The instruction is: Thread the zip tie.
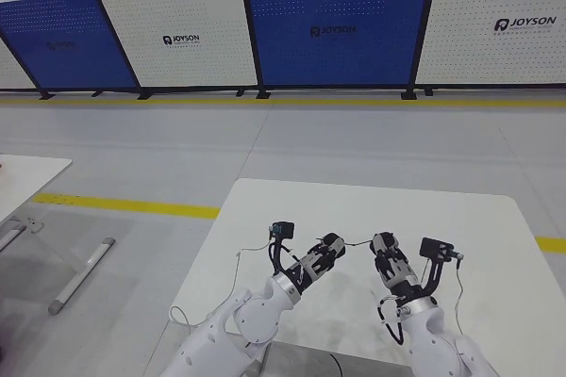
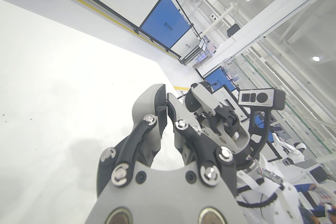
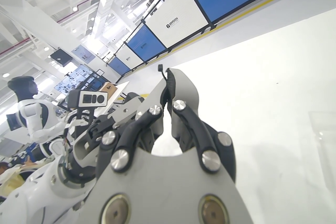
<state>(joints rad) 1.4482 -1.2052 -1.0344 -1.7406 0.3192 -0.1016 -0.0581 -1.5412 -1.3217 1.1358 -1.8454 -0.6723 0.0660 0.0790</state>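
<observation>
1. Both my arms stretch out over the white table. Their tips face each other near the middle.
2. My right gripper is pinched tight on the zip tie. The tie's small black head pokes out just past my fingertips.
3. My left gripper is squeezed closed too. It sits just left of the right one.
4. From above, the thin tie runs across the little gap between the two grippers. I cannot tell if my left one grips it.
</observation>
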